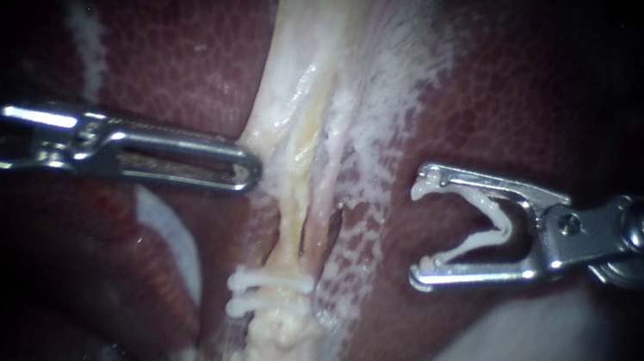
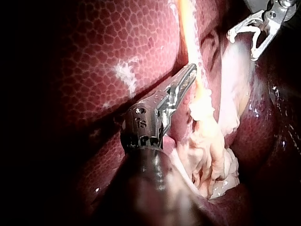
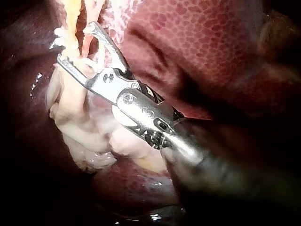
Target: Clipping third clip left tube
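While two clips (image 1: 270, 284) cross the tube (image 1: 295, 202) — right instrument (image 1: 422, 229) holds one clip (image 1: 501, 228).

The liver (image 1: 172, 33) fills most of the scene, dark red with a fine, cell-like mottling. Its left lobe and its right lobe (image 1: 517, 108) lie either side of a middle cleft. A thin, lacy white film (image 1: 397, 71) spreads from the cleft over the right lobe's edge. A short whitish streak (image 1: 87, 45) runs on the left lobe, and nearer on the same lobe lies a pale curved strip (image 1: 172, 243). At the near right sits a smooth greyish-white mass (image 1: 501, 359), perhaps the gallbladder, though the dim light leaves that unsure. The left wrist view shows a ragged, wet lump of cream tissue (image 2: 211, 150) lying in the cleft between the lobes.
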`<move>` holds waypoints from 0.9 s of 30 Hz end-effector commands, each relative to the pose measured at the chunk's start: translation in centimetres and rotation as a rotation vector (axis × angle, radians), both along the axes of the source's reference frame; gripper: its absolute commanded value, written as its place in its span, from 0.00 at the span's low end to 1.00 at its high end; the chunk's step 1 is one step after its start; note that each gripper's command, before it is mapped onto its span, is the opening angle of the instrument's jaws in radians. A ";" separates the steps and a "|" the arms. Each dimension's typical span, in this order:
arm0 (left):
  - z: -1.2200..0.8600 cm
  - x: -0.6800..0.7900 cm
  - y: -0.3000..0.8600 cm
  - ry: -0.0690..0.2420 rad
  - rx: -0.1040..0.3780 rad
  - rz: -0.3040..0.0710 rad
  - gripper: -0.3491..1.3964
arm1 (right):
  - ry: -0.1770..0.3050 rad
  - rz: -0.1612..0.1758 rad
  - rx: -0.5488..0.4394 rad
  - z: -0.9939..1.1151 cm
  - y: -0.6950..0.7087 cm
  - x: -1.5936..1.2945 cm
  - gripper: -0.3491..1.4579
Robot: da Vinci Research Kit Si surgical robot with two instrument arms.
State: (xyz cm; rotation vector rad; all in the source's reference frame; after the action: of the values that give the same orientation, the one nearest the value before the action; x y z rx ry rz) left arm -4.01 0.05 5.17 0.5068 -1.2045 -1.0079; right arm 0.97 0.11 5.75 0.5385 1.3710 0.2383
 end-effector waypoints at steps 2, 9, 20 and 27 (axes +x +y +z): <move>-0.11 0.07 0.04 -0.013 0.005 -0.014 0.00 | -0.001 -0.001 0.057 0.08 -0.06 0.07 0.52; -0.43 0.28 0.15 -0.027 -0.013 -0.037 0.00 | -0.010 -0.010 0.201 0.30 -0.18 0.30 0.52; -0.58 0.30 0.11 -0.031 -0.020 -0.047 0.00 | -0.079 -0.055 0.346 0.34 -0.15 0.75 0.50; -0.57 0.29 0.09 -0.030 -0.022 -0.048 0.00 | -0.085 -0.085 0.388 0.37 -0.11 1.02 0.49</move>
State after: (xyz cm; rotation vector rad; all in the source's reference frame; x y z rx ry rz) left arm -3.72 0.14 4.60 0.4790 -1.2586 -1.0300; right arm 2.02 0.01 6.12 0.8997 1.2205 0.4576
